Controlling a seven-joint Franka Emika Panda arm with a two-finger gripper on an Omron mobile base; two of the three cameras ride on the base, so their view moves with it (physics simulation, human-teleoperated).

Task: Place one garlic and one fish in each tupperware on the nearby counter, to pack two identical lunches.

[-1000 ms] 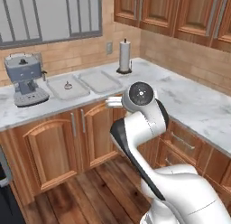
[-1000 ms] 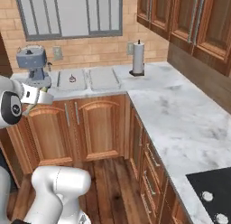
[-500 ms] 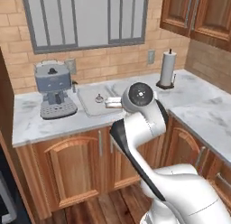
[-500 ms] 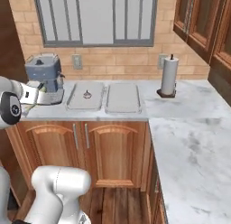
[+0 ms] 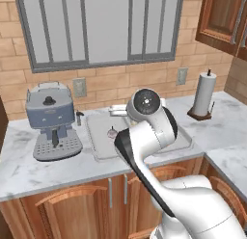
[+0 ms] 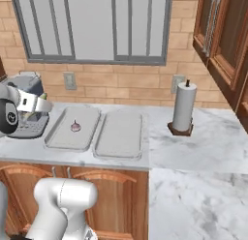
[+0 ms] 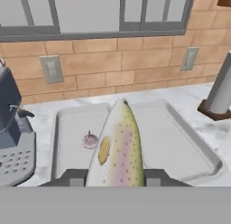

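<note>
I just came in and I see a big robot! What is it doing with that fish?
The white robot arm's end effector is holding a slender yellow-green fish up over the white-grey marble counter. Two shallow pale grey trays sit side by side there. The left tray already has one small pinkish-white garlic bulb in it, and the right tray has nothing inside. The fish is not in a tray yet.

The marble counter [image 6: 193, 152] carries two tupperware [image 6: 72, 128] trays (side by side), espresso machine [image 5: 50, 120], paper-towel holder [image 6: 183, 108].
</note>
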